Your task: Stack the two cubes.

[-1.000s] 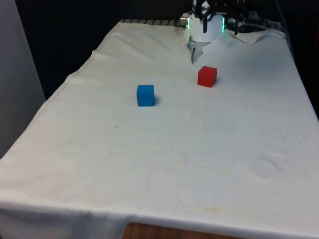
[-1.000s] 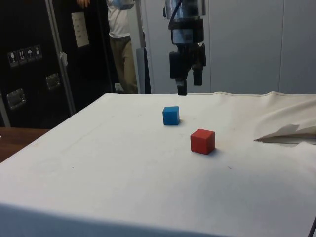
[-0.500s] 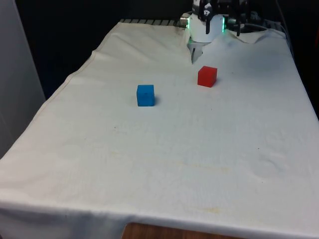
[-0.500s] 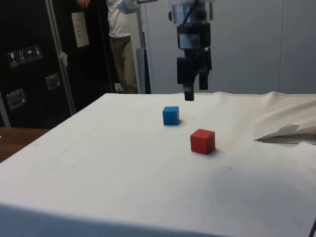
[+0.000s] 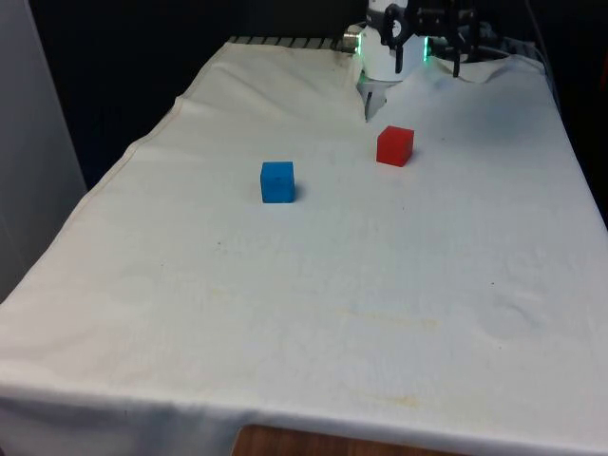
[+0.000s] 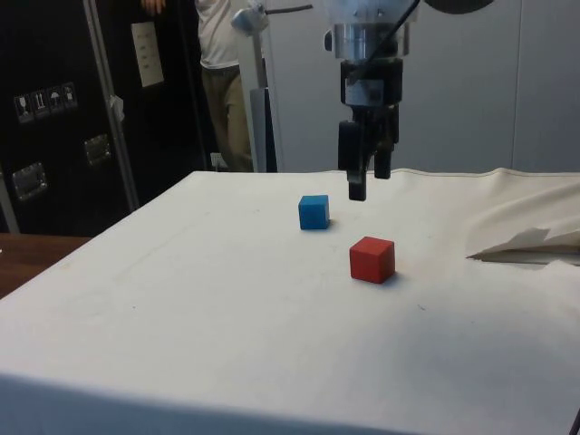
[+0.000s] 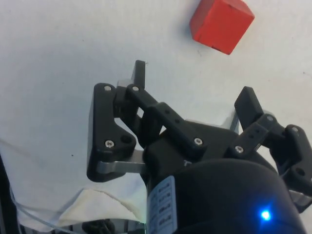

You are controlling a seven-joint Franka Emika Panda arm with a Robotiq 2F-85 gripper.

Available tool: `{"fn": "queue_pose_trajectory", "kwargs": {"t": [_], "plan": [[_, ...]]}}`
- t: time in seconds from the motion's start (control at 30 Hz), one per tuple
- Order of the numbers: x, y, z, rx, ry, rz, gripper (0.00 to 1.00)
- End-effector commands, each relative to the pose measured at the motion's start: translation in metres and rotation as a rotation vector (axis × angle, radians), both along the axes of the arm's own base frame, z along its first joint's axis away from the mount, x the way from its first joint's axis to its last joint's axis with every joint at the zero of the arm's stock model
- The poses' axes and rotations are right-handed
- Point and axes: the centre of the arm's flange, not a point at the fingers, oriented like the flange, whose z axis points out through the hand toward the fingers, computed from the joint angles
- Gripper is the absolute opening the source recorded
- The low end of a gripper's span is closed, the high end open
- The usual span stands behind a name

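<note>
So my claw, spread wide and empty, had drifted a little toward the red cube. Looked like red was my first pick, nothing stacked yet.

White arm, black hand (2 fingers)

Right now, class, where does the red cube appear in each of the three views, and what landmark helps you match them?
Front view: the red cube sits on the white cloth towards the far end, to the front view's right of the blue cube.
Side view: the red cube lies nearer the camera than the blue cube.
Wrist view: the red cube lies beyond the open gripper.
Shared landmark: the blue cube, for the front and side views.
</note>
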Motion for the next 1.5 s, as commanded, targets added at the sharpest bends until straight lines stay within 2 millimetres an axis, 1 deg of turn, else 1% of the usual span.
{"fn": "queue_pose_trajectory", "kwargs": {"t": [0.0,0.2,0.23,0.5,0.53,0.6,0.8,0.83,0.93,1.27,1.43,1.47], "plan": [[-0.001,0.0,0.001,-0.006,-0.008,-0.003,1.0],[-0.004,-0.001,-0.007,-0.002,-0.001,0.0,1.0],[-0.004,-0.001,-0.004,-0.002,0.009,0.001,1.0],[-0.004,-0.005,-0.03,0.002,0.001,0.001,1.0],[-0.005,-0.004,-0.029,0.002,0.008,0.0,1.0],[-0.002,-0.007,-0.037,0.003,-0.002,0.002,1.0],[0.002,-0.013,-0.052,0.007,-0.005,0.0,1.0],[0.001,-0.011,-0.052,0.009,0.003,0.0,1.0],[0.003,-0.016,-0.061,0.01,-0.007,0.0,1.0],[0.001,-0.016,-0.068,0.012,-0.003,-0.001,1.0],[0.0,-0.023,-0.072,0.011,0.012,-0.004,1.0],[0.0,-0.028,-0.075,0.011,0.006,-0.003,1.0]]}}
